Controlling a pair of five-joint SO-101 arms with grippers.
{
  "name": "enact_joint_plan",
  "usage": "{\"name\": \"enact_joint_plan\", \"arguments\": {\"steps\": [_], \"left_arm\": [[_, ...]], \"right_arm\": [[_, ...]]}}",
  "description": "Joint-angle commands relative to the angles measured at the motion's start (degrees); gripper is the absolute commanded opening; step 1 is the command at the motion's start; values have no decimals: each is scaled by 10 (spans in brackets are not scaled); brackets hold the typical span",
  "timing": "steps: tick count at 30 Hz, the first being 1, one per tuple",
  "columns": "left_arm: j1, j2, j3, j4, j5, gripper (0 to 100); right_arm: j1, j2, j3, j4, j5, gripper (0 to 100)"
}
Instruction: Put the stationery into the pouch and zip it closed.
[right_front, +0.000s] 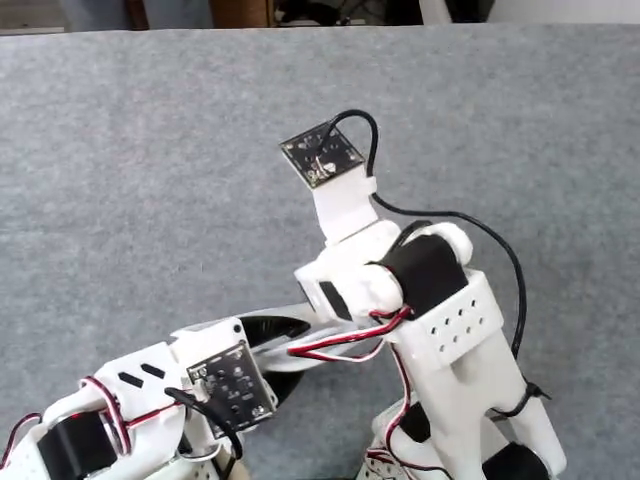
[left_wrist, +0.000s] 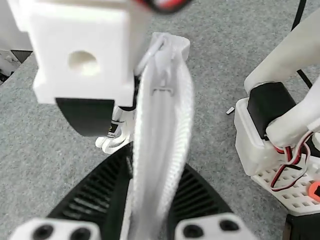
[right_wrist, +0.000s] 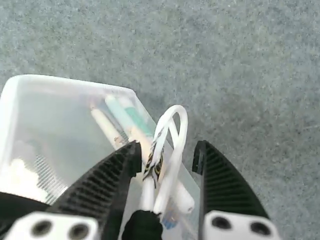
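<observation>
The pouch is white mesh and clear plastic, seen edge-on in the left wrist view with its zipper on top. My left gripper is shut on its near edge; from above that gripper sits low at centre, under the other arm. In the right wrist view the pouch is held up above the grey cloth with several pens inside. A white pull loop rises between the black fingers of my right gripper, which stand apart on either side of it.
Grey felt table stretches wide to the left and far side. Both arms crowd the near centre, the right arm over the left one. Its black cable arcs to the right. A tiny white scrap lies on the cloth.
</observation>
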Motion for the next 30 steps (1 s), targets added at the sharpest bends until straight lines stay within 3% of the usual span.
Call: {"name": "enact_joint_plan", "arguments": {"steps": [1,9,15,30], "left_arm": [[-1,6,41,23,-4,29],[-44,6,40,15,-4,29],[-53,4,40,14,-4,29],[-54,4,37,14,-2,29]], "right_arm": [[-4,-5,9,7,-3,187],[49,16,65,7,30,181],[53,18,66,7,31,31],[54,14,27,6,28,12]]}}
